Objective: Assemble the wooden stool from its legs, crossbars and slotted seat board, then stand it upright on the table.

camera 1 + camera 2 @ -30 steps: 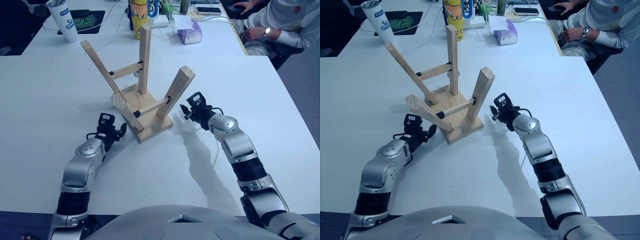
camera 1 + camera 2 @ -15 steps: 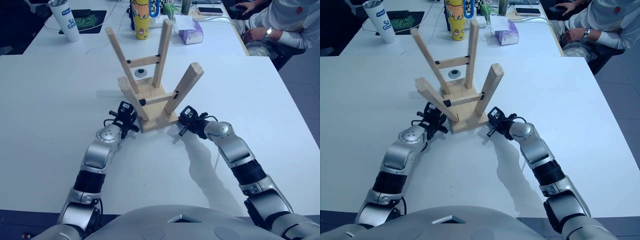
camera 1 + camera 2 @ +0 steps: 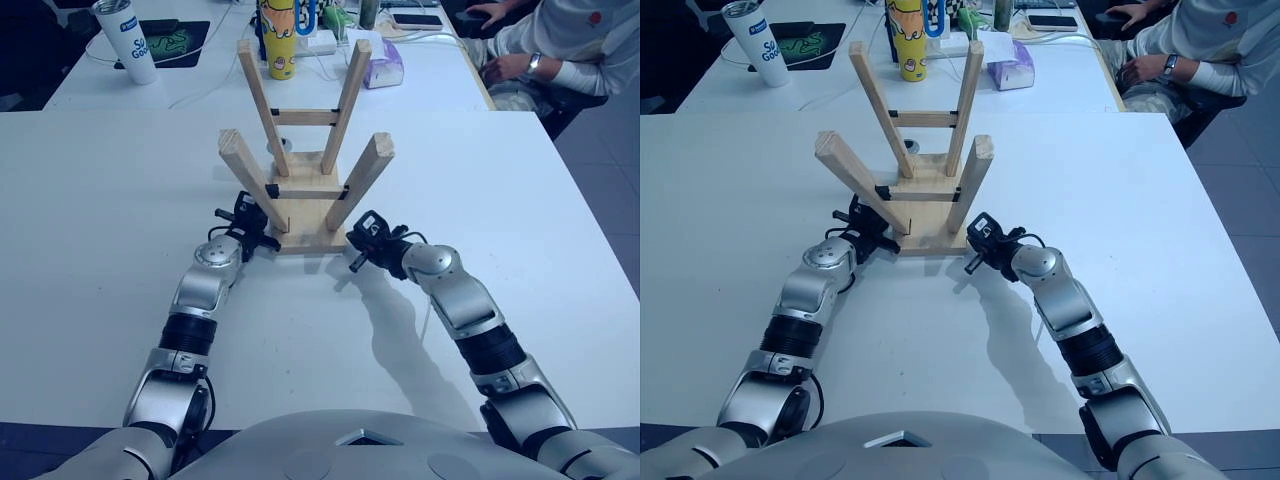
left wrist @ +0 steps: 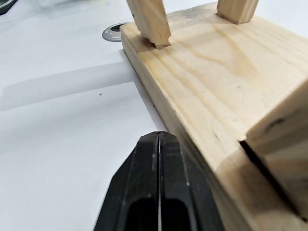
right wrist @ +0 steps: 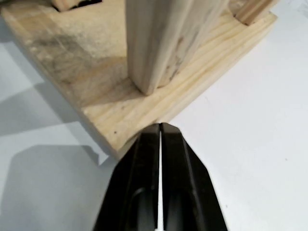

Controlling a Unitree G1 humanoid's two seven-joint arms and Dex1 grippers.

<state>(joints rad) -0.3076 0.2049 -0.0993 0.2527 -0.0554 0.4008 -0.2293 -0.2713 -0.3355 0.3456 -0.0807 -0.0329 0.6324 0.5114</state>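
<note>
Stool (image 3: 305, 190) inverted, left fingers (image 4: 142, 192), right fingers (image 5: 142, 192) flanking seat (image 4: 216, 72)

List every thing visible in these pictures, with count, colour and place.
wooden stool: one, pale wood, upside down on the table, four legs up
table: one, white, under the stool
metal disc: one, silvery, on the table by the seat board's far corner
cup: one, white, rear table, far left
tall container: one, yellow, rear table
tissue pack: one, purple, rear table
mat: one, black, beside the cup
left gripper: one, black, jaws shut, by the seat board's left edge
right gripper: one, black, jaws shut, at its near right corner
</note>
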